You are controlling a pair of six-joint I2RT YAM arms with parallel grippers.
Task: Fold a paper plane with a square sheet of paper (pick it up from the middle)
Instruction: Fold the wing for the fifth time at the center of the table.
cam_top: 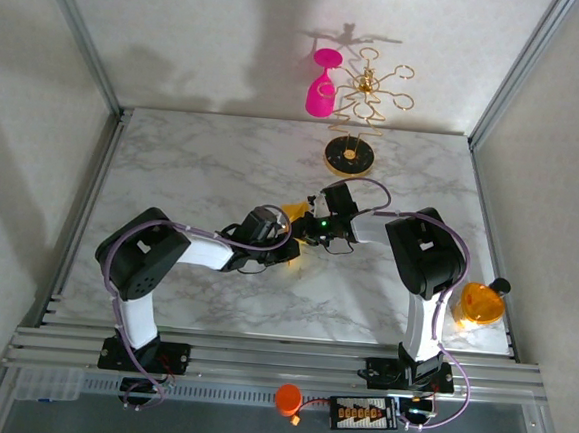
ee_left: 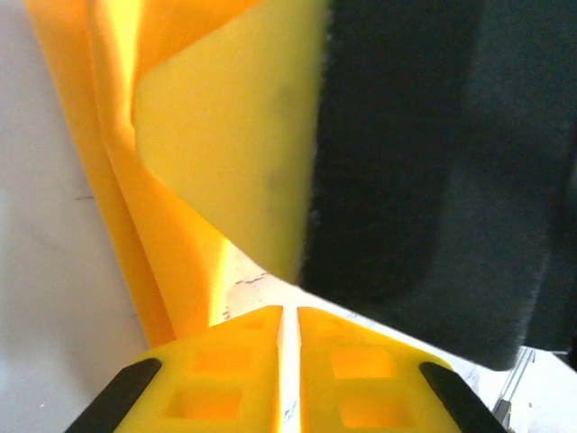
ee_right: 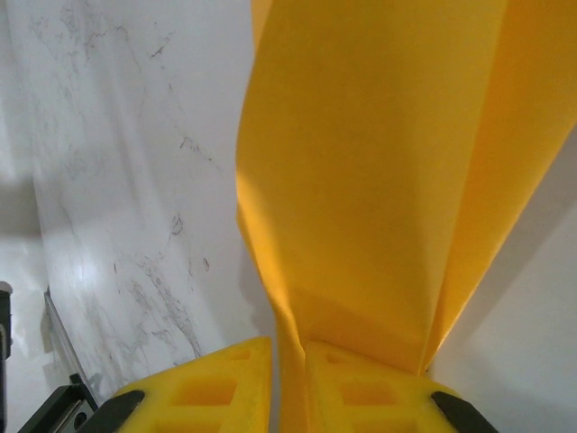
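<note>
Half done at most, to judge by the folds: creased lengthwise into overlapping flaps, but not yet narrowed to a point with a centre ridge. Nose folds, wings and final pressing are presumably still to do.

Starting at the right gripper (ee_right: 288,383): slightly open around the sheet of paper (ee_right: 379,162), with the fold loose between the yellow fingers (ee_right: 207,388) and fanning out toward 12 o'clock.

Over at the left gripper (ee_left: 288,361): closed almost fully, with layered paper rising from 11 o'clock of the tips. Hard to tell whether pinched there or merely beside.

Seen from above: between both claws near the middle of the marble table (cam_top: 224,161), at about 7 o'clock from the gold stand (cam_top: 349,159).
</note>
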